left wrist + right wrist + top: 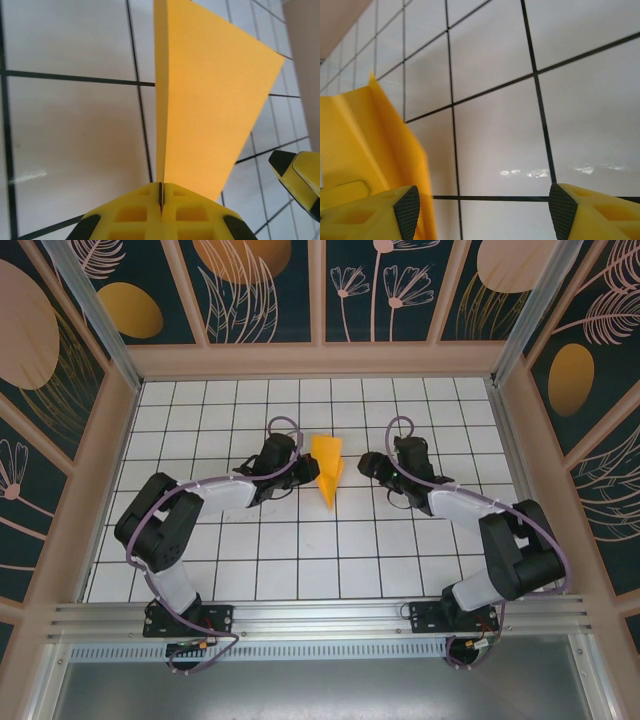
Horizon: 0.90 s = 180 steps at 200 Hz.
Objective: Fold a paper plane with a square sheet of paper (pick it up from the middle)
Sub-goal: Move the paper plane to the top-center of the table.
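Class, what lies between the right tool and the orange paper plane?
Nothing: in the top view, just a bare stretch of gridded table separates the right tool from the paper plane.

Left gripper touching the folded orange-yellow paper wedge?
Touching. Left wrist view: the left gripper is shut, and the folded orange-yellow paper wedge rises straight out of the seam between its jaws.

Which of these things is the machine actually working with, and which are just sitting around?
In the job: folded orange paper; left claw, shut on it; right claw, open beside it.
Just there: white tiled table; painted wall panels.
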Each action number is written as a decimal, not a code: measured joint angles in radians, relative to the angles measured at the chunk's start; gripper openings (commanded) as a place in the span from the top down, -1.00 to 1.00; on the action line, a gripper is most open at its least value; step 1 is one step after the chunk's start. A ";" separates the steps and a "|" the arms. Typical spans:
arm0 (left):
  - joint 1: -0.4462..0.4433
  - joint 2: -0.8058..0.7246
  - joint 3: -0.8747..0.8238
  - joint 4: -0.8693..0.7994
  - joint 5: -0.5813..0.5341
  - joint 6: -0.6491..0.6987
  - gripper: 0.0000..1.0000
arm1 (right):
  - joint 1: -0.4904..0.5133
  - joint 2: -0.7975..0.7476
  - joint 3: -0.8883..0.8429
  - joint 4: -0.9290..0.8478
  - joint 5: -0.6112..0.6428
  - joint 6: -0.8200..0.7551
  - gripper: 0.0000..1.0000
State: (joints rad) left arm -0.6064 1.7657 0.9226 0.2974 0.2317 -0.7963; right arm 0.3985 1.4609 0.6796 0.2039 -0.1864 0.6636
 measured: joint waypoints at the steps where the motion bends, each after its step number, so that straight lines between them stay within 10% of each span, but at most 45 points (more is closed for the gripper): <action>1: 0.000 0.000 -0.001 0.003 0.004 0.001 1.00 | 0.000 -0.002 -0.002 0.002 -0.002 0.001 -0.39; 66: 0.009 0.081 -0.007 0.188 0.237 -0.026 1.00 | 0.007 -0.051 -0.021 0.055 -0.107 0.005 0.03; 180: 0.017 0.228 0.009 0.226 0.299 -0.062 1.00 | 0.095 0.129 0.061 -0.021 -0.123 -0.034 0.09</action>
State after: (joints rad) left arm -0.5896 1.9938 0.9314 0.5232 0.5312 -0.8581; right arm 0.4931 1.5898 0.7406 0.1833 -0.3096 0.6300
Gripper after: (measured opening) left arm 0.070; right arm 0.455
